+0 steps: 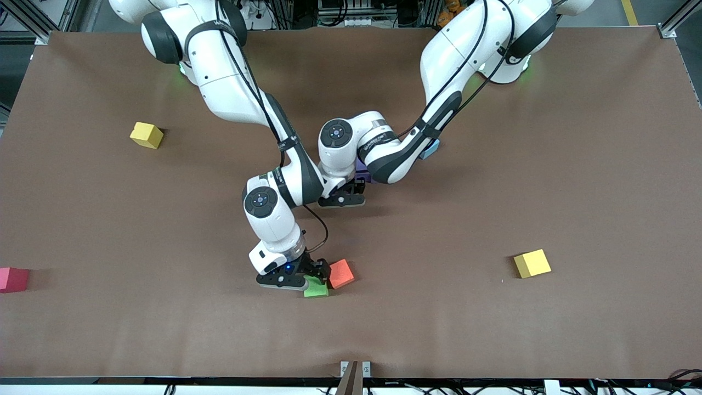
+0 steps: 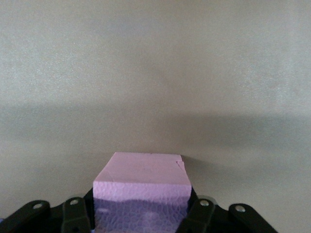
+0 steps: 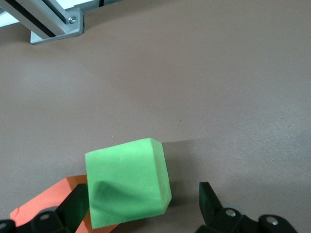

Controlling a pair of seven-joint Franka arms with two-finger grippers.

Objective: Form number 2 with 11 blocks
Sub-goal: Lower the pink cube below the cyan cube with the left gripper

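Note:
My right gripper (image 1: 313, 277) is low over the table, open around a tilted green block (image 1: 316, 288). In the right wrist view the green block (image 3: 127, 182) touches one finger (image 3: 73, 208) and stands apart from the other. An orange-red block (image 1: 341, 273) lies against it. My left gripper (image 1: 351, 192) is at the table's middle, shut on a purple block (image 1: 363, 175). In the left wrist view the purple block (image 2: 142, 187) fills the jaws. The blocks lie scattered. No number 2 shows.
A light blue block (image 1: 430, 149) lies under the left arm's forearm. One yellow block (image 1: 146, 134) lies toward the right arm's end and another (image 1: 532, 263) toward the left arm's end. A pinkish-red block (image 1: 12, 278) lies at the table edge at the right arm's end.

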